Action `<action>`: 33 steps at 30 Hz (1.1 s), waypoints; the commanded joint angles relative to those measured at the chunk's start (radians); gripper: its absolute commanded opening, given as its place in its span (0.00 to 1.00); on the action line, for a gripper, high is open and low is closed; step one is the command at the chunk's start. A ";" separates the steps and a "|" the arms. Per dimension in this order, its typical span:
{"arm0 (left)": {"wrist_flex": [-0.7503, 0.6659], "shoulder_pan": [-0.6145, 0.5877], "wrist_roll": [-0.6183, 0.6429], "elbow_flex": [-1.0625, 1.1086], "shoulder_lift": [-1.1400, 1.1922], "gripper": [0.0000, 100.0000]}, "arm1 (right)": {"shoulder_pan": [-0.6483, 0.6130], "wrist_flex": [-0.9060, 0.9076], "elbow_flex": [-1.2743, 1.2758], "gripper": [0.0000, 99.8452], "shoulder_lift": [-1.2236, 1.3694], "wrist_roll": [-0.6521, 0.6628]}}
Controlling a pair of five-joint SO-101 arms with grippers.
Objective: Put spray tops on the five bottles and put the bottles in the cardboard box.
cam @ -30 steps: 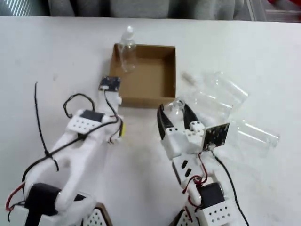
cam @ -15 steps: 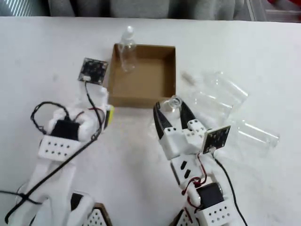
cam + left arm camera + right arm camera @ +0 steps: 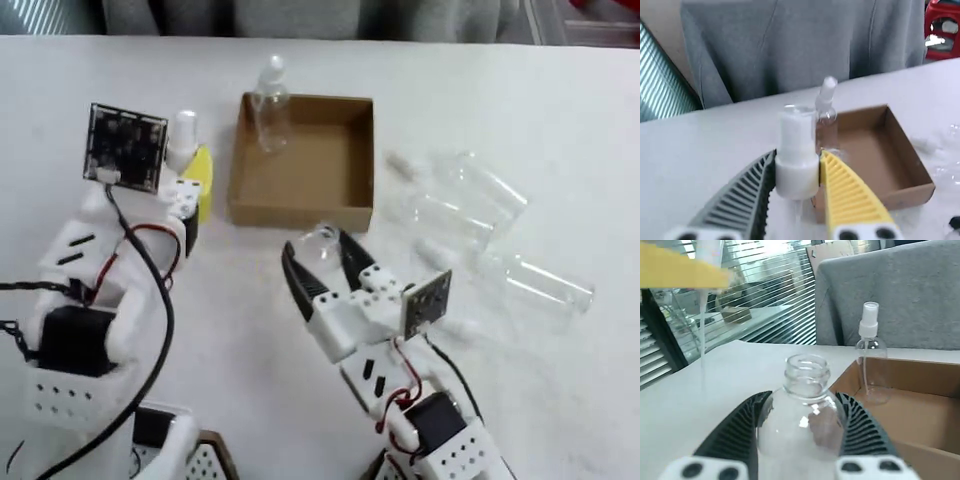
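Note:
My left gripper (image 3: 797,161) is shut on a white spray top (image 3: 797,150), held upright between its grey and yellow fingers, left of the cardboard box (image 3: 305,165). From above, the spray top (image 3: 186,130) sits at the left gripper (image 3: 190,160). In front of the box, my right gripper (image 3: 318,246) is shut on a clear open-necked bottle (image 3: 802,432), upright between black fingers. In the right wrist view the top's dip tube (image 3: 702,340) hangs to one side of that bottle's neck. One capped bottle (image 3: 270,105) stands in the box's far left corner.
Several clear uncapped bottles (image 3: 470,205) lie on the white table to the right of the box, one more (image 3: 540,282) nearer the right edge. A small white piece (image 3: 400,165) lies beside them. Grey upholstery (image 3: 805,40) rises behind the table.
The left arm has lifted and swung to the left with the spray top. The right gripper has carried its bottle to the left, along the box's front wall.

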 commanded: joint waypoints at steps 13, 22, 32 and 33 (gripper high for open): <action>-0.310 0.222 0.003 -0.204 -0.019 0.02 | -0.079 -0.134 0.009 0.07 0.002 0.115; -0.247 0.252 0.003 -0.388 0.134 0.02 | -0.136 -0.183 0.009 0.07 0.002 0.155; -0.028 0.254 0.003 -0.838 0.421 0.02 | -0.136 -0.183 -0.011 0.08 0.002 0.155; -0.017 0.254 0.003 -0.855 0.433 0.02 | -0.136 -0.183 -0.012 0.07 0.002 0.155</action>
